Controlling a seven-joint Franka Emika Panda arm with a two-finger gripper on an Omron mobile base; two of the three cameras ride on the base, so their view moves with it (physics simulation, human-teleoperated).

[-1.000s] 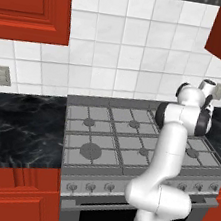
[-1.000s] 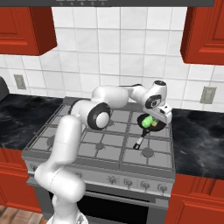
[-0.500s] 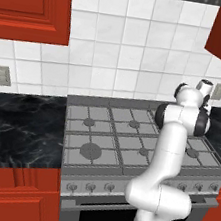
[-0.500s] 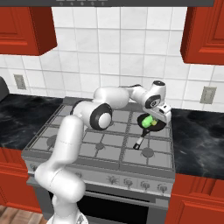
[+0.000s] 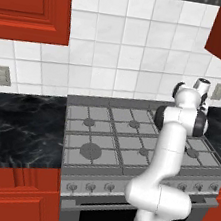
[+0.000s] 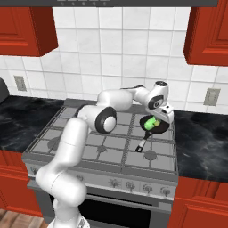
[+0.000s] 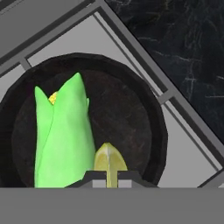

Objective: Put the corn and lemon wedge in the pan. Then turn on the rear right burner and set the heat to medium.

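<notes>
The lemon wedge [image 7: 109, 162] is hanging just over the pan [image 7: 131, 109], its yellow point sitting between the dark fingers [image 7: 94, 177] at the bottom of the hand view, so the gripper [image 7: 108, 178] appears to be grasping it; whether the wedge is already touching the pan floor cannot be told. The corn [image 7: 63, 140] is lying inside the pan just beside the wedge, green husk tapering toward the far rim with a speck of yellow showing at its tip.

The step in hand looks to be the wedge's release. Doing it well means letting go low over bare pan floor, beside the corn and not on it, then lifting straight away so the fingers are not dragging either piece over the rim. The burner knob is waiting afterwards.

The right base view is showing what the hand view cannot: the pan [image 6: 156, 124] sitting on the stove [image 6: 89, 147] at the rear right, its handle [image 6: 142, 143] pointing toward the front, with the corn [image 6: 152, 123] as a green spot beneath the gripper [image 6: 161, 116]. The left base view is showing the row of knobs [image 5: 90, 185] along the stove front, while the arm is blocking the pan there. The dark counter [image 7: 183, 52] is lying beyond the stove's edge.
</notes>
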